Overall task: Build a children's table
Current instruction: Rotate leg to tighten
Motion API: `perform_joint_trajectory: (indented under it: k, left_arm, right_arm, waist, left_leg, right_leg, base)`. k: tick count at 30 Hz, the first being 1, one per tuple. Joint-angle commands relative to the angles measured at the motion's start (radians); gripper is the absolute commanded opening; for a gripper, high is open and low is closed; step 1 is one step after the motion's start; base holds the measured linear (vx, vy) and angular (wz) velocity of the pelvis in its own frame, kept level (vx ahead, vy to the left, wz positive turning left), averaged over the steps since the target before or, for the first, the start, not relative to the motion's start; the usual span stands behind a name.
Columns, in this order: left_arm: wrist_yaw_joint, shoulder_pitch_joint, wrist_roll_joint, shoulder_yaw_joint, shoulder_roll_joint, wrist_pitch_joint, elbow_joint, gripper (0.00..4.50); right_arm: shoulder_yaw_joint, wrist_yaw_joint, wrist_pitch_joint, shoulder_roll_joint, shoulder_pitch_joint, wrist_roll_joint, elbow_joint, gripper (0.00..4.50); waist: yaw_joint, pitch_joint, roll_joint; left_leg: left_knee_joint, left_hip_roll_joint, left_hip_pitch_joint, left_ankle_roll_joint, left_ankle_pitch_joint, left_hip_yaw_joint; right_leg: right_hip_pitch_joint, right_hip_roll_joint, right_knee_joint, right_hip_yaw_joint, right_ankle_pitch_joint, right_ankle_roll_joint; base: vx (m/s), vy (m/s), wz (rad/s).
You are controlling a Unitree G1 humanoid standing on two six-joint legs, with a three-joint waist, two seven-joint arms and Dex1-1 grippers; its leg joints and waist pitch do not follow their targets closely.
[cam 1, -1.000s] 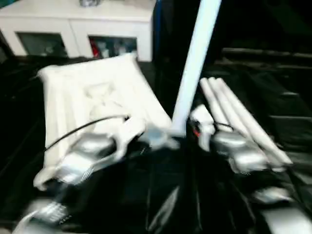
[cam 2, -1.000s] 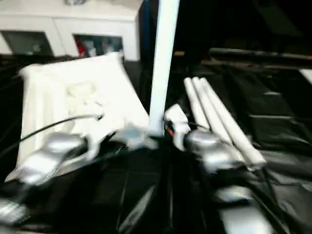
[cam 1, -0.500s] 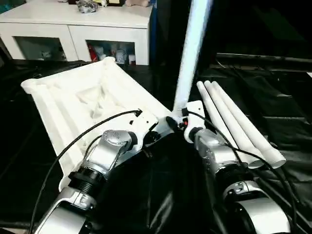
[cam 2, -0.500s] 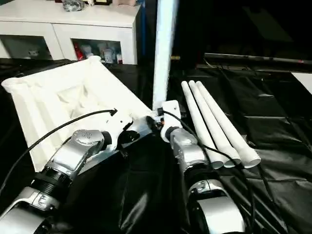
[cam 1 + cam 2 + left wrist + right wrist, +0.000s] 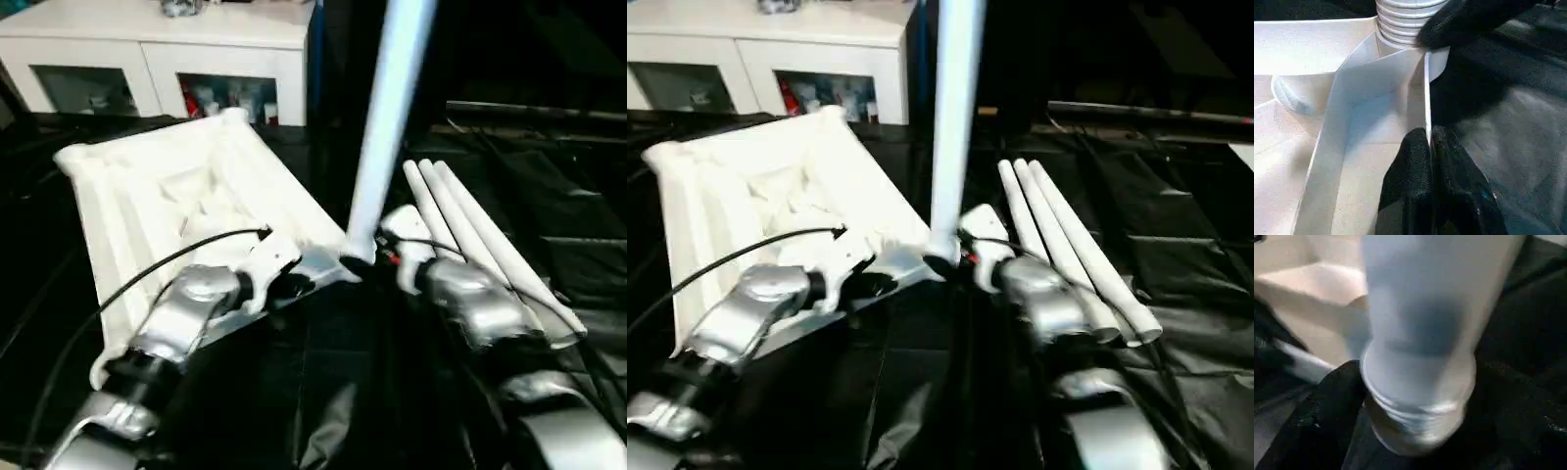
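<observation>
The white tabletop [image 5: 176, 196] lies upside down on black sheeting, ribs facing up. One white leg [image 5: 387, 127] stands upright in the round socket at its near right corner. Three more legs [image 5: 480, 235] lie side by side to the right. My left gripper [image 5: 1430, 147] is shut on the thin rim of the tabletop just beside that socket. My right gripper [image 5: 1420, 396] stands open around the threaded base of the upright leg [image 5: 1420, 333], one black finger [image 5: 1332, 421] on each side. Its fingertip [image 5: 1464, 19] rests by the leg's threads.
A white cabinet [image 5: 157, 39] with glass doors stands behind the tabletop. Black plastic sheeting [image 5: 333, 392] covers the work table all around. A dark low edge [image 5: 529, 108] runs across the far right behind the loose legs.
The whole picture has shifted with the camera. The leg stays upright in the corner socket, and both grippers stay at that same corner.
</observation>
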Motion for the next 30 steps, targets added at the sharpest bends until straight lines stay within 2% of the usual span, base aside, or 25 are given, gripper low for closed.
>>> perform_joint_trajectory:
  k: [1, 7, 11, 13, 15, 17, 21, 26, 29, 30]
  left_arm:
    - [-0.075, 0.019, -0.025, -0.018, 0.02, -0.028, -0.044, 0.0]
    - [-0.116, 0.045, -0.035, -0.02, 0.05, -0.027, -0.079, 0.0]
    - [-0.127, 0.054, -0.036, -0.019, 0.062, -0.036, -0.083, 0.0]
    - [-0.13, 0.057, -0.037, -0.019, 0.065, -0.034, -0.088, 0.0]
    - [-0.133, 0.06, -0.037, -0.018, 0.066, -0.032, -0.093, 0.0]
    - [-0.135, 0.061, -0.036, -0.018, 0.067, -0.031, -0.094, 0.0]
    - [-0.138, 0.063, -0.033, -0.018, 0.066, -0.031, -0.093, 0.0]
    - [-0.055, 0.04, -0.006, -0.007, 0.028, -0.003, -0.054, 0.0]
    - [0.01, 0.015, 0.018, -0.002, -0.001, 0.006, -0.013, 0.0]
    - [0.072, -0.012, 0.034, 0.005, -0.036, 0.02, 0.029, 0.0]
  right_arm:
    - [0.01, 0.051, 0.006, -0.019, 0.009, 0.022, -0.04, 3.95]
    - [0.037, 0.136, 0.017, -0.041, 0.029, 0.032, -0.081, 3.95]
    - [0.038, 0.162, 0.02, -0.038, 0.032, 0.033, -0.088, 3.95]
    - [0.038, 0.167, 0.02, -0.036, 0.03, 0.038, -0.083, 3.68]
    - [0.039, 0.171, 0.017, -0.035, 0.026, 0.041, -0.074, 3.68]
    - [0.04, 0.175, 0.017, -0.035, 0.026, 0.042, -0.072, 3.32]
    - [0.039, 0.188, 0.023, -0.037, 0.034, 0.042, -0.079, 3.12]
    - [-0.014, 0.026, 0.037, 0.01, 0.024, 0.041, -0.014, 2.78]
    - [-0.044, -0.078, 0.043, 0.042, 0.013, 0.04, 0.034, 2.77]
    - [-0.074, -0.178, 0.052, 0.079, 0.002, 0.048, 0.076, 2.76]
  waist:
    - [0.005, -0.075, -0.001]
    - [0.005, -0.074, 0.001]
    - [0.007, -0.076, -0.001]
    - [0.007, -0.076, -0.003]
    - [0.008, -0.077, -0.002]
    - [0.009, -0.076, 0.0]
    - [0.011, -0.077, -0.001]
    - [0.007, -0.075, 0.001]
    - [0.002, -0.073, 0.001]
    - [-0.002, -0.073, 0.003]
  left_leg:
    - [-0.059, 0.035, -0.008, 0.088, -0.105, -0.006]
    - [-0.059, 0.038, -0.003, 0.08, -0.113, -0.005]
    - [-0.059, 0.038, -0.008, 0.078, -0.097, -0.007]
    - [-0.058, 0.037, -0.009, 0.078, -0.091, -0.006]
    - [-0.058, 0.037, -0.01, 0.08, -0.086, -0.006]
    - [-0.058, 0.037, -0.009, 0.079, -0.091, -0.006]
    - [-0.058, 0.037, -0.009, 0.078, -0.089, -0.006]
    - [-0.059, 0.037, -0.008, 0.064, -0.094, -0.006]
    - [-0.061, 0.034, -0.005, 0.048, -0.115, -0.007]
    - [-0.061, 0.033, -0.003, 0.04, -0.124, -0.007]
  right_leg:
    - [0.07, -0.08, -0.071, 0.064, -0.262, -0.158]
    - [0.063, -0.078, -0.071, 0.065, -0.271, -0.164]
    - [0.068, -0.08, -0.067, 0.065, -0.259, -0.163]
    - [0.068, -0.079, -0.066, 0.065, -0.252, -0.163]
    - [0.069, -0.079, -0.065, 0.065, -0.243, -0.164]
    - [0.068, -0.08, -0.067, 0.065, -0.253, -0.162]
    - [0.068, -0.079, -0.066, 0.065, -0.25, -0.161]
    - [0.066, -0.08, -0.069, 0.066, -0.263, -0.158]
    - [0.067, -0.08, -0.077, 0.063, -0.315, -0.142]
    - [0.064, -0.078, -0.08, 0.063, -0.334, -0.136]
  base:
    - [0.0, 0.0, 0.0]
    - [0.0, 0.0, 0.0]
    - [0.0, 0.0, 0.0]
    - [0.0, 0.0, 0.0]
    - [0.0, 0.0, 0.0]
    - [0.0, 0.0, 0.0]
    - [0.0, 0.0, 0.0]
    - [0.0, 0.0, 0.0]
    - [0.0, 0.0, 0.0]
    - [0.0, 0.0, 0.0]
